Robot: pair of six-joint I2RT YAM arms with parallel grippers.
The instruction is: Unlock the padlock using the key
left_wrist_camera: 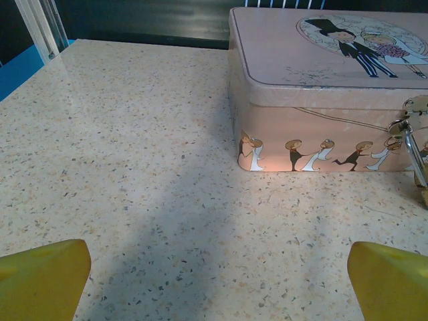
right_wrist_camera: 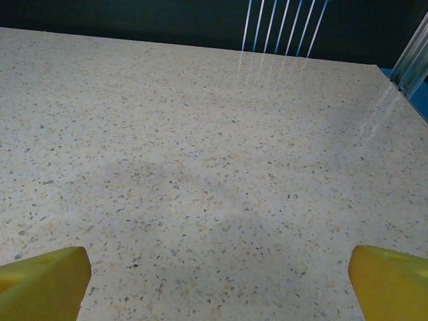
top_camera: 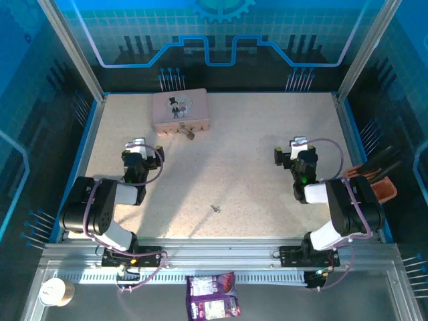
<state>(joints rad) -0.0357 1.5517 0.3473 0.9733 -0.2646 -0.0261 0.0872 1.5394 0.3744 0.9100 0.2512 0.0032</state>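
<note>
Padlock (top_camera: 188, 133): brass body, silver shackle, at the front latch of the pink tin (top_camera: 180, 110), at the back of the table (top_camera: 267, 200), a little left of centre.
Key (top_camera: 215, 208): flat on the table near its front edge, between the two arms, well apart from the padlock.
Left hand (left_wrist_camera: 215, 284): wide, holding nothing, facing the tin.
Right hand (right_wrist_camera: 217, 284): wide, holding nothing, over bare table.
</note>
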